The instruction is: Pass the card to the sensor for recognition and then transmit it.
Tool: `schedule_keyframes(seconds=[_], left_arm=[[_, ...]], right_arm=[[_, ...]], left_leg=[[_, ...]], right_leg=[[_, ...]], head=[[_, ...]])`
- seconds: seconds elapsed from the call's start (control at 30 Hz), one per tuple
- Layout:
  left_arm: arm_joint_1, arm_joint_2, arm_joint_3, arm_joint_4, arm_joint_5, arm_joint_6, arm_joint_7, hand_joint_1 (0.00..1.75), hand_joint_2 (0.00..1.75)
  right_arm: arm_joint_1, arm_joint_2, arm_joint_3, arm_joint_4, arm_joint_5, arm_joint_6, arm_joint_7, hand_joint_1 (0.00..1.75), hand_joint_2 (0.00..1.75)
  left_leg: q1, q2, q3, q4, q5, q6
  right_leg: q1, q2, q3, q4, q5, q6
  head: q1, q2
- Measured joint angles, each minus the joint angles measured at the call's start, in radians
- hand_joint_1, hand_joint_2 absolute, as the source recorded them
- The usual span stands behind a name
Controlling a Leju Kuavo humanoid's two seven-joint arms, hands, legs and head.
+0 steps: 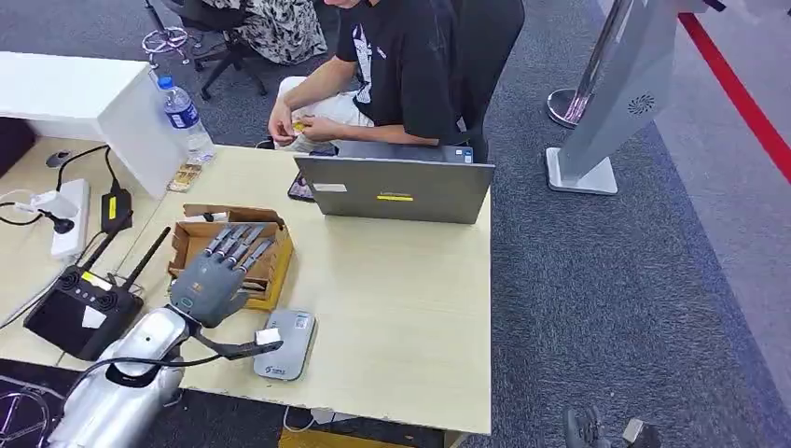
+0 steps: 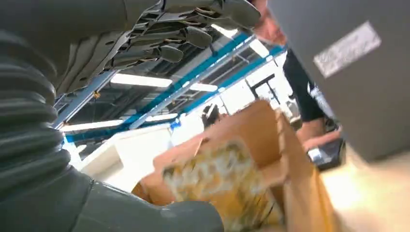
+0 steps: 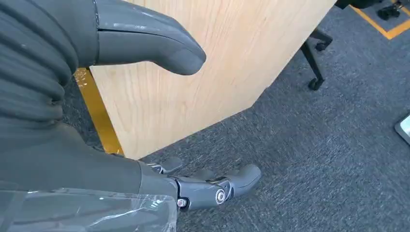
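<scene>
Head view, left hand (image 1: 216, 277) empty, fingers spread over cardboard box (image 1: 272, 268), sensor (image 1: 287, 343) beside, laptop (image 1: 395, 189) beyond.

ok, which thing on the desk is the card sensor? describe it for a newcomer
On the light wooden desk, look at the near edge, just right of the left hand. The flat grey rounded-rectangle sensor pad lies there, beside the brown cardboard box; nothing else near is flat and grey.

Left hand (image 1: 213, 280) flat, fingers (image 1: 244, 245) extended; right hand (image 3: 145, 121) empty, spread.
</scene>
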Motion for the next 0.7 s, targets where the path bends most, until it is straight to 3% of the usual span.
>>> schedule_keyframes(seconds=[0.33,0.7], left_arm=[[-0.016,0.010,0.027,0.102,0.017,-0.013,-0.019,0.00,1.75],[-0.022,-0.024,0.027,0.131,-0.014,0.055,-0.040,0.00,1.75]], right_arm=[[-0.001,0.000,-0.001,0.000,0.015,0.000,0.000,0.00,1.75],[-0.001,0.000,-0.002,0.000,0.015,0.000,0.003,0.00,1.75]], left_leg=[[0.000,0.000,0.000,0.000,0.000,0.000],[0.000,0.000,0.000,0.000,0.000,0.000]], right_leg=[[0.000,0.000,0.000,0.000,0.000,0.000],[0.000,0.000,0.000,0.000,0.000,0.000]], head=[[0.000,0.000],[0.001,0.000]])
